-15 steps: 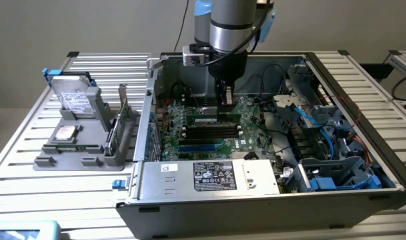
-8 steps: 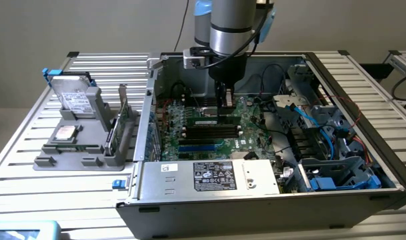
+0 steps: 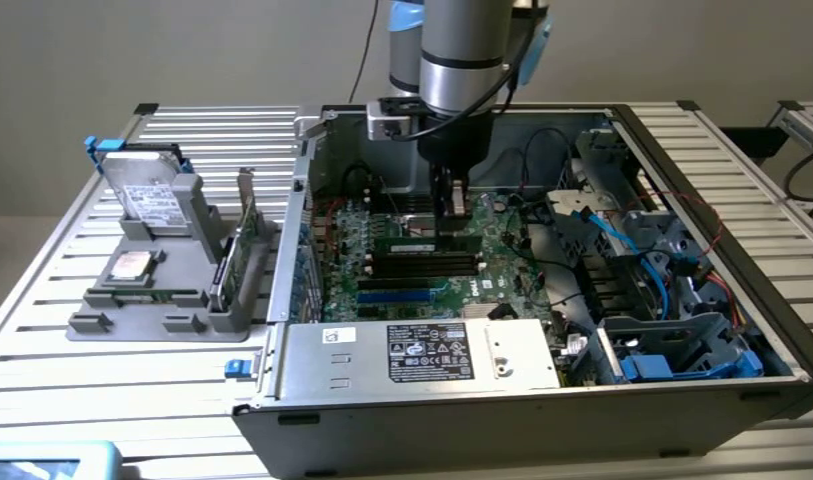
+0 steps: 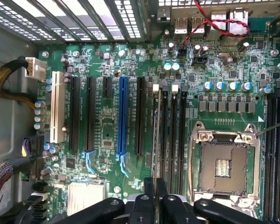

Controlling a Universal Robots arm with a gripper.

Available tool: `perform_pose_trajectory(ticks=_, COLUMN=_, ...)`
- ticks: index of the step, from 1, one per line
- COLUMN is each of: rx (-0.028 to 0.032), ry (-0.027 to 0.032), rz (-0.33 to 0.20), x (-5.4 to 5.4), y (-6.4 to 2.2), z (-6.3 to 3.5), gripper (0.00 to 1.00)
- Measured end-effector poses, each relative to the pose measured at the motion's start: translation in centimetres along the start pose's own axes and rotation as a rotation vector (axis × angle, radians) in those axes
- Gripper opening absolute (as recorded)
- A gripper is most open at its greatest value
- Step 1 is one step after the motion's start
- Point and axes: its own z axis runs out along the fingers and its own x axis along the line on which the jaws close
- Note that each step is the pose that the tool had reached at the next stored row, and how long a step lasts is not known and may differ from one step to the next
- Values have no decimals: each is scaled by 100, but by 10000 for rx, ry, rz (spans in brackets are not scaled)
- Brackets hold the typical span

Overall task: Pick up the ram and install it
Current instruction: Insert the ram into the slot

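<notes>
Inside the open computer case [image 3: 766,300], my gripper [image 3: 449,232] reaches straight down onto the motherboard [image 3: 346,270]. Its fingers are shut on the ram [image 3: 413,244], a thin dark-green stick with a white label, gripping its upper edge near the middle. The ram sits level over the row of black memory slots [image 3: 420,267]. In the wrist view the gripper [image 4: 155,186] holds the ram [image 4: 156,130] edge-on, lined up along the memory slot nearest the black expansion slot [image 4: 140,116], with three more memory slots [image 4: 176,135] alongside. I cannot tell whether the ram is seated in the slot.
An empty CPU socket [image 4: 222,168] lies beside the memory slots. The power supply [image 3: 420,355] fills the case front; cables and blue drive bays [image 3: 673,330] crowd the exterior view's right. On the exterior view's left, a grey holder [image 3: 153,310] carries a hard drive [image 3: 153,195] and an expansion card [image 3: 239,250].
</notes>
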Motion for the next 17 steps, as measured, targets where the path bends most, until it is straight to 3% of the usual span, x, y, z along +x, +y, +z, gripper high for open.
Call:
perform_pose_trajectory(ticks=3, rx=3, ry=-54, rz=-4, x=-4, y=0, z=28, gripper=14)
perform_pose_trajectory(ticks=13, rx=4, ry=-56, rz=-19, x=-10, y=6, z=85, gripper=14)
perform_pose_trajectory(ticks=17, rx=5, ry=-30, rz=-24, x=-9, y=6, z=101, gripper=14)
